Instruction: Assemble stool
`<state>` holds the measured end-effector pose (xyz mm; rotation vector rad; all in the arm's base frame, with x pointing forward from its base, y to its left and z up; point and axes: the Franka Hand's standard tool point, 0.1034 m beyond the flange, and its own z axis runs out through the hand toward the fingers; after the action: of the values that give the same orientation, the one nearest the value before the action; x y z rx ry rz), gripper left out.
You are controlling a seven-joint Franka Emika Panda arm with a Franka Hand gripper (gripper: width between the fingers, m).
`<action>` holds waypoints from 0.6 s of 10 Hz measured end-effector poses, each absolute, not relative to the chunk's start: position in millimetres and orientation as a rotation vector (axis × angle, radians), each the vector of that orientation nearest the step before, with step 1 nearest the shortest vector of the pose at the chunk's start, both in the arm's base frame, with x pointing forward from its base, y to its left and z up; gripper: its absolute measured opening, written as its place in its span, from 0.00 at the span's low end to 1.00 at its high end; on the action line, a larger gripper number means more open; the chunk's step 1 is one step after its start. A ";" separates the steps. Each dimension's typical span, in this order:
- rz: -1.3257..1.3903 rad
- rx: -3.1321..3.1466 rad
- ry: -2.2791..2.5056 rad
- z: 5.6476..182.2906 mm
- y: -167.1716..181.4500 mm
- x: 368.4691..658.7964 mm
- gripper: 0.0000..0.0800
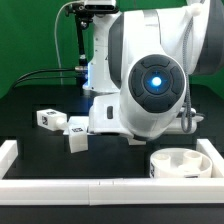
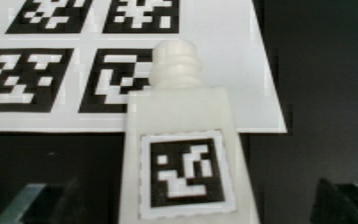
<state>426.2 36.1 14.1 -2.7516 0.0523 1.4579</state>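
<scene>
In the wrist view a white block leg (image 2: pixel 181 150) lies on the black table. It bears a square marker tag, and its threaded tip (image 2: pixel 176 65) rests over the marker board (image 2: pixel 51 70). My gripper (image 2: pixel 188 203) is open and straddles the leg, with a dark fingertip (image 2: pixel 30 206) on each side and a gap to each. In the exterior view the round white seat (image 1: pixel 185 163) sits at the front right. Two more legs (image 1: pixel 47 118) (image 1: pixel 78 135) lie at the left. The arm's bulk hides the gripper there.
Long white border rails run along the front (image 1: pixel 90 188), the exterior view's left (image 1: pixel 8 152) and right (image 1: pixel 212 150). The large arm joint (image 1: pixel 150 85) fills the middle of the exterior view. A green backdrop stands behind.
</scene>
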 end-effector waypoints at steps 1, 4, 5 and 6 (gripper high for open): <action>1.458 -2.751 0.052 14.0 36.1 426.1 0.65; 1.455 -2.754 0.047 14.4 36.5 426.9 0.42; 1.425 -2.768 0.025 24.7 39.8 434.0 0.42; 1.408 -2.769 0.001 48.7 42.8 446.0 0.42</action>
<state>446.0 42.8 48.7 -2.7692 0.0011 1.4075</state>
